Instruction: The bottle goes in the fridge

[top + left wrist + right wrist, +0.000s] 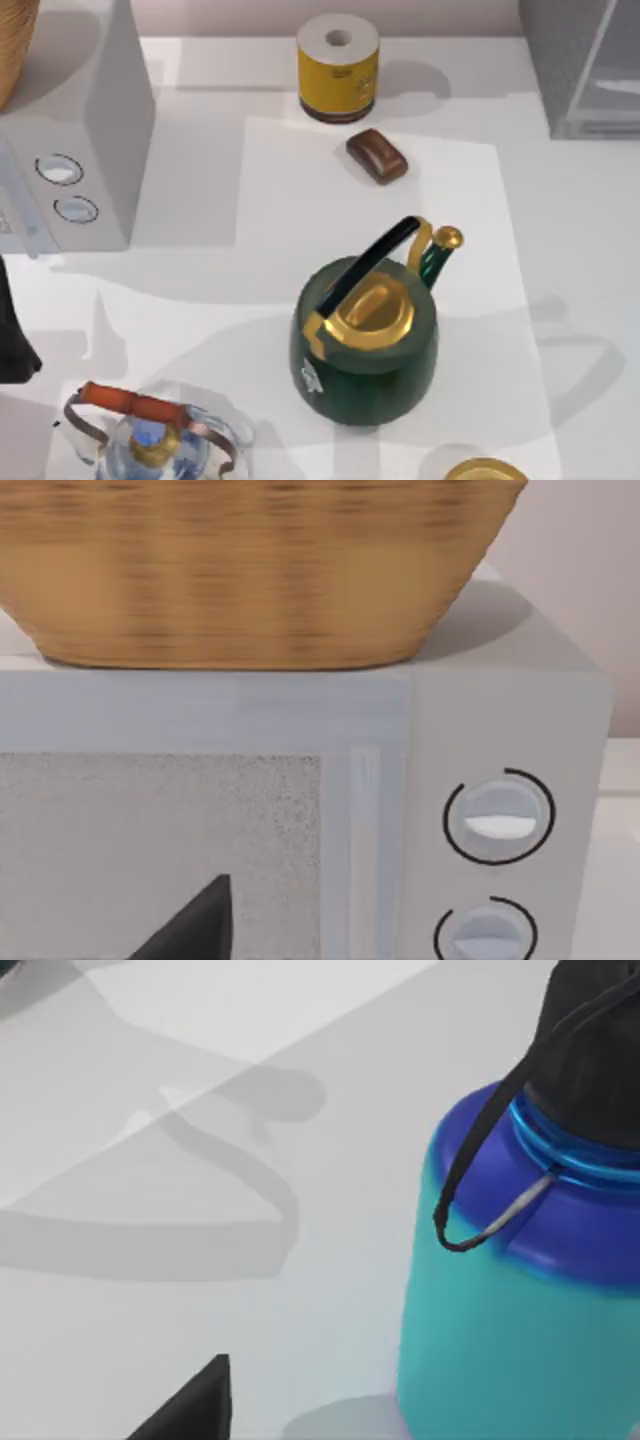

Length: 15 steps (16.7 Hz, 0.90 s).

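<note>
End effector of our right arm hovers close beside the upright bottle (520,1290); finger state we cannot tell.

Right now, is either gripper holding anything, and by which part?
Nothing is visibly held. The bottle stands on the table, seen from the right wrist; finger states cannot be told.
</note>
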Tool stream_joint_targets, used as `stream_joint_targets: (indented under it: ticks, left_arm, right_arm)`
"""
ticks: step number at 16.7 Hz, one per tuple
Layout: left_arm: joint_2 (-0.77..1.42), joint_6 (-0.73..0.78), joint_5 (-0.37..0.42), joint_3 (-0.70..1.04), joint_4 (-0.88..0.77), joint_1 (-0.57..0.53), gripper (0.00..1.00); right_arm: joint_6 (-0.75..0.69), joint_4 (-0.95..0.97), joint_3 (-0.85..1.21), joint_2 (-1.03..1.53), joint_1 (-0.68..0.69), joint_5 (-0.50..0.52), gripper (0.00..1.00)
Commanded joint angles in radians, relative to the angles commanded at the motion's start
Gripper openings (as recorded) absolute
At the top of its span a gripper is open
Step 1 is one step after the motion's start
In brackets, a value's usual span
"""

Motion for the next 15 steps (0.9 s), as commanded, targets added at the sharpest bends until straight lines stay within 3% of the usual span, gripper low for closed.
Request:
stream_joint_targets:
  ticks: [8,15]
  left_arm:
    - [0.000,0.000,0.000,0.000,0.000,0.000,1.00]
    - [0.000,0.000,0.000,0.000,0.000,0.000,1.00]
  right_arm:
    - [-0.001,0.003,-0.021,0.010,-0.005,-0.011,1.00]
    - [0.306,0.345,-0.066,0.001,0.114,-0.015,1.00]
